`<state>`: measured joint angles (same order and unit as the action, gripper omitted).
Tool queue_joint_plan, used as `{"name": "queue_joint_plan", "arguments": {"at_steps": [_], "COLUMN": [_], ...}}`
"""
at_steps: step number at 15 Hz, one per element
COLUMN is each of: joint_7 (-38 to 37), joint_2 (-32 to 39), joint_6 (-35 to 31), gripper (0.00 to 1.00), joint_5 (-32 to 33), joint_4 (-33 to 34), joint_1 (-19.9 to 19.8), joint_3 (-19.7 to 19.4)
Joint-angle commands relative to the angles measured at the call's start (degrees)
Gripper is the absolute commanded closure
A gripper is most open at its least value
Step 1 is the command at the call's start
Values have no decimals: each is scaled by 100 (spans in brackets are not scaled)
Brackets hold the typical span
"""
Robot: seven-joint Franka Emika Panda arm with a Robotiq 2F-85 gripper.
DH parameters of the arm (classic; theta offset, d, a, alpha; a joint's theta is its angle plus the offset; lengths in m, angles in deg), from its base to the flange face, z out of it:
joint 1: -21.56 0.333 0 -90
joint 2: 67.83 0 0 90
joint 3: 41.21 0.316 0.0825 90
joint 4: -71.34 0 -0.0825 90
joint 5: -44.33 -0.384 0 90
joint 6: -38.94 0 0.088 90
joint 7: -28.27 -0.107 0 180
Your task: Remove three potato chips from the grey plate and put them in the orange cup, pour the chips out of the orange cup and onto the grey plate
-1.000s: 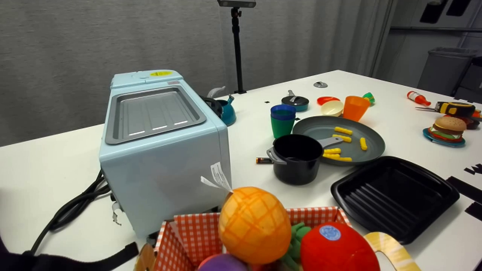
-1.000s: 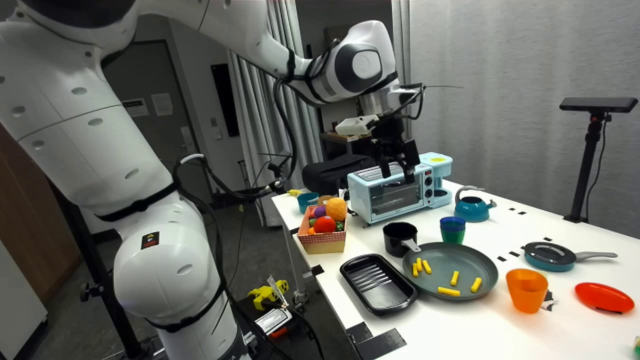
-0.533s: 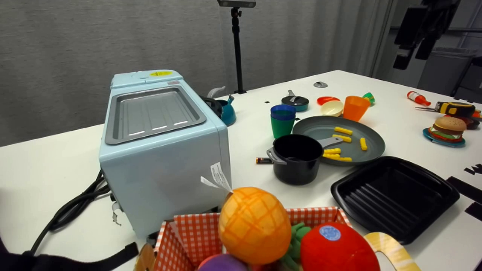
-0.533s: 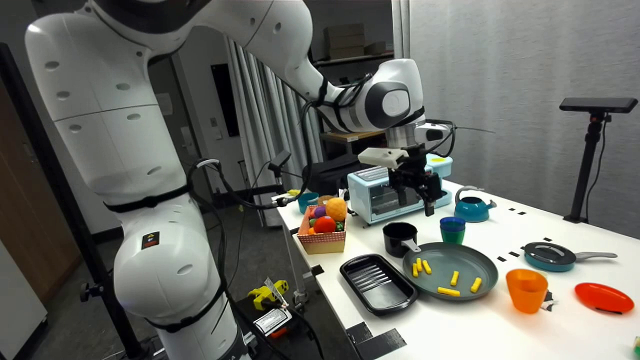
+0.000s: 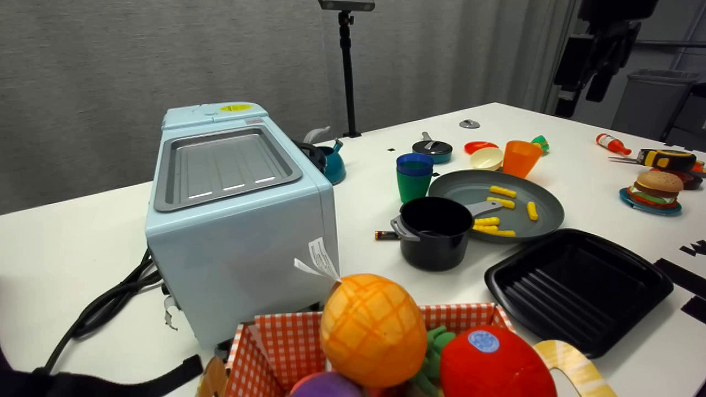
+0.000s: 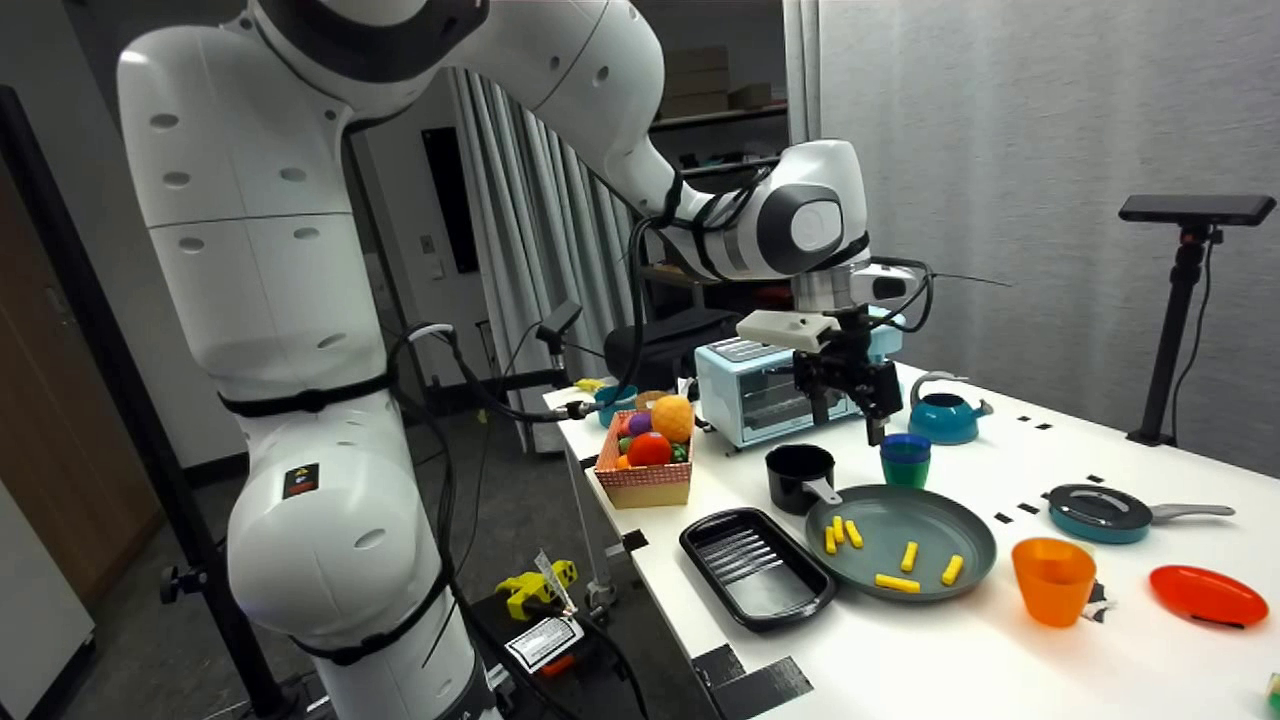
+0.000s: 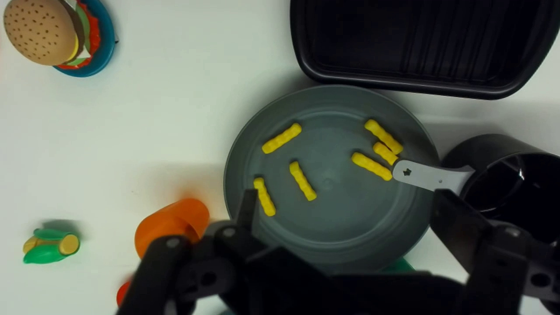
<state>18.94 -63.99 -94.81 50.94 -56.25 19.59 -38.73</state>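
Observation:
The round grey plate point(image 6: 940, 535) lies on the white table; it also shows in an exterior view point(image 5: 458, 184) and the wrist view point(image 7: 332, 227). Several yellow potato chips point(image 7: 282, 138) lie spread on it, also visible in both exterior views point(image 6: 897, 582) point(image 5: 503, 191). The orange cup point(image 6: 1053, 582) stands beside the plate; the gripper partly hides it in the wrist view point(image 7: 170, 223). My gripper point(image 6: 848, 428) is open and empty, in the air above the table. In the wrist view its fingers point(image 7: 345, 192) frame the plate's lower part.
A black pot point(image 6: 785, 490) stands at the plate's edge, its grey handle over the rim. A black ridged tray point(image 6: 745, 570) lies beside the plate. A blue cup point(image 6: 905, 445) sits in a green cup near the plate. A toaster oven point(image 6: 790, 395) and fruit basket point(image 6: 645, 490) stand behind.
The arm has swung out over the table and come lower, toward the plate. The gripper has entered an exterior view at the upper right. The chips, plate and cup have not moved.

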Motion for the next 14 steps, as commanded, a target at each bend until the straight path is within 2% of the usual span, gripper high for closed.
{"name": "queue_joint_plan", "arguments": {"at_steps": [1, 8, 14], "joint_7": [13, 205, 838], "joint_2": [-2, 273, 892], "joint_6": [18, 24, -175], "gripper": [0, 0, 0], "joint_5": [-14, 12, 28], "joint_4": [14, 123, 220], "joint_1": [100, 124, 153], "joint_3": [-102, -83, -75]}}
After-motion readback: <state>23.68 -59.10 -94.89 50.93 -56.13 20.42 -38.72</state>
